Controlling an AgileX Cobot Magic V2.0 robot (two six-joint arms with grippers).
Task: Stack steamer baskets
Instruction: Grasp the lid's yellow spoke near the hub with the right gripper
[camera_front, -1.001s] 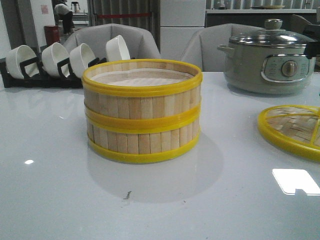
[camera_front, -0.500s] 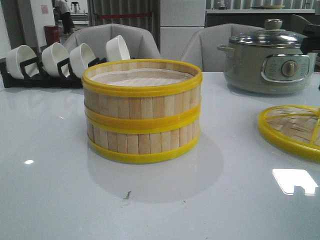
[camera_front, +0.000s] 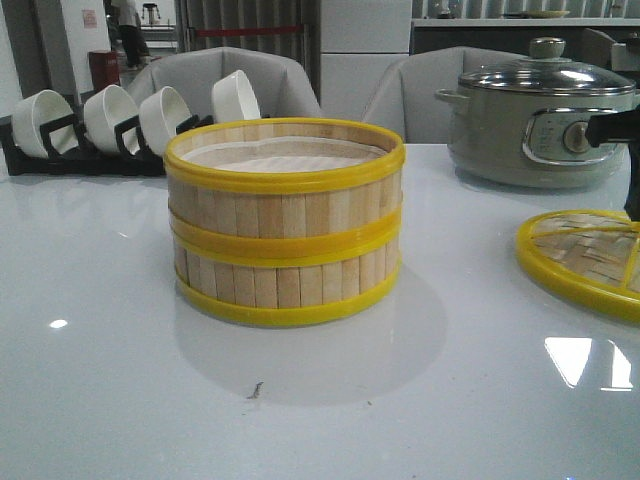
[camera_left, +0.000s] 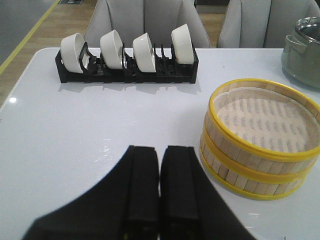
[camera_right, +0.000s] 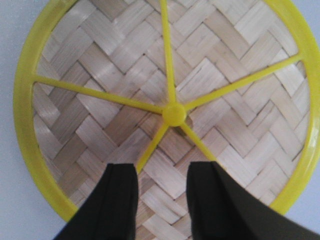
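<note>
We see the two steamer baskets (camera_front: 285, 222) stacked beside our clenched left gripper (camera_left: 160, 187), while our right gripper (camera_right: 162, 192) hangs spread above the woven lid (camera_right: 100, 105).

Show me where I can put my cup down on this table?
Bare table lies in front of and left of the stacked steamer baskets, and between them and the woven lid. It is crowded at the back, by the bowl rack and the pot.
</note>
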